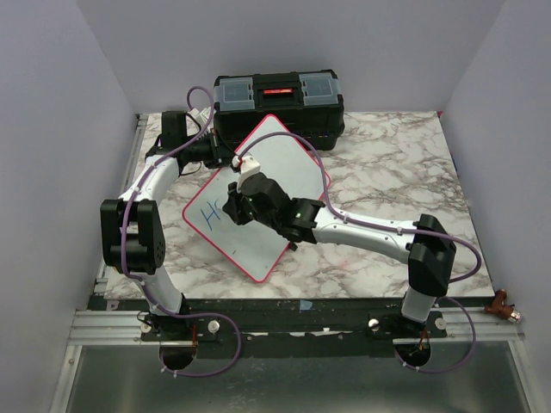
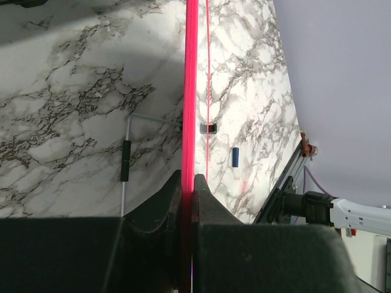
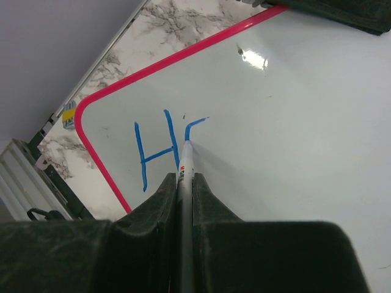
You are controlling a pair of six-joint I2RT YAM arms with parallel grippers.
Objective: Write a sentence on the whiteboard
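The whiteboard (image 1: 275,176) with a red-pink frame is held turned like a diamond above the marble table, a blue "H" and the start of a second letter near its left corner (image 3: 156,149). My left gripper (image 1: 231,157) is shut on the board's upper-left edge; the left wrist view shows the frame (image 2: 190,85) edge-on between the jaws (image 2: 187,183). My right gripper (image 1: 234,205) hovers over the board, shut on a white marker (image 3: 185,168). The marker's tip touches the board at the end of the new blue curve.
A black toolbox (image 1: 278,107) stands at the back, touching the board's far corner. A blue marker cap (image 2: 235,157) and a thin white rod with a black grip (image 2: 125,160) lie on the table (image 1: 387,163). Purple-grey walls close in the sides.
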